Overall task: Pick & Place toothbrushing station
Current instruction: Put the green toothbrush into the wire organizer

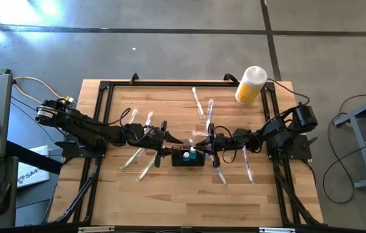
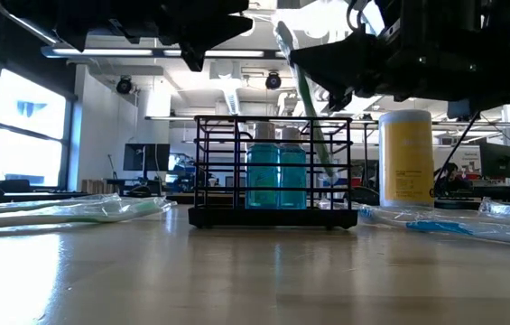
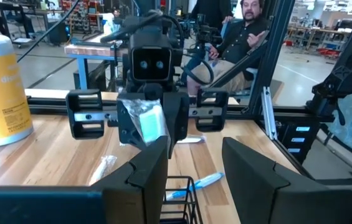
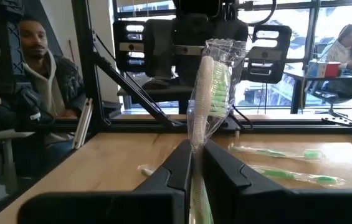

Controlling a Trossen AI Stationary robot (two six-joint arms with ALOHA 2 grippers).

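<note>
Progress looks partial. Black wire caddy (image 1: 188,157) stands mid-table with two blue bottles (image 2: 277,176) inside. Right gripper (image 1: 210,147), just beside the caddy, pinches a wrapped toothbrush (image 4: 208,93) over it. Left gripper (image 1: 168,144), fingers apart and empty, waits opposite. Several wrapped toothbrushes (image 1: 133,158) remain around the caddy.

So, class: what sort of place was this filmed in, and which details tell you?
Probably a robotics lab or workshop: a wooden table framed by black rails, workbenches with monitors behind, exposed ceiling ducts, and a seated person.
</note>
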